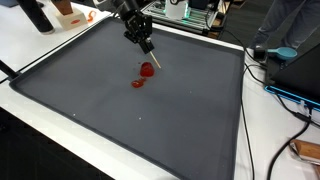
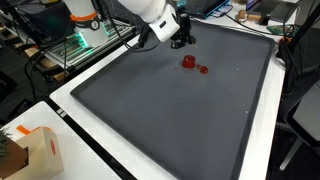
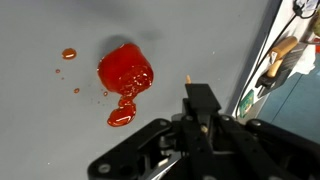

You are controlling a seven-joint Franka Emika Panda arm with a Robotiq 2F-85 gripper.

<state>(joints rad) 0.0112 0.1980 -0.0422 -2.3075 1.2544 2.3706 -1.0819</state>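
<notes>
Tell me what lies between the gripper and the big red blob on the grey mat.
Only bare grey mat. The wrist view shows it between the red blob and the thin stick in the gripper.

Mat [image 1: 130, 120] lying across the worktop [image 1: 40, 45], blob [image 1: 147, 69] on the mat toward its far edge, smaller smear [image 1: 138, 83] just beside it, gripper [image 1: 143, 44] above and behind the blob, stick [image 1: 153, 58] in it, box [image 2: 35, 150] at a worktop corner

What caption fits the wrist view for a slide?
Wrist view: gripper shut on a thin wooden stick, beside a red sauce-like blob on the grey mat.
</notes>
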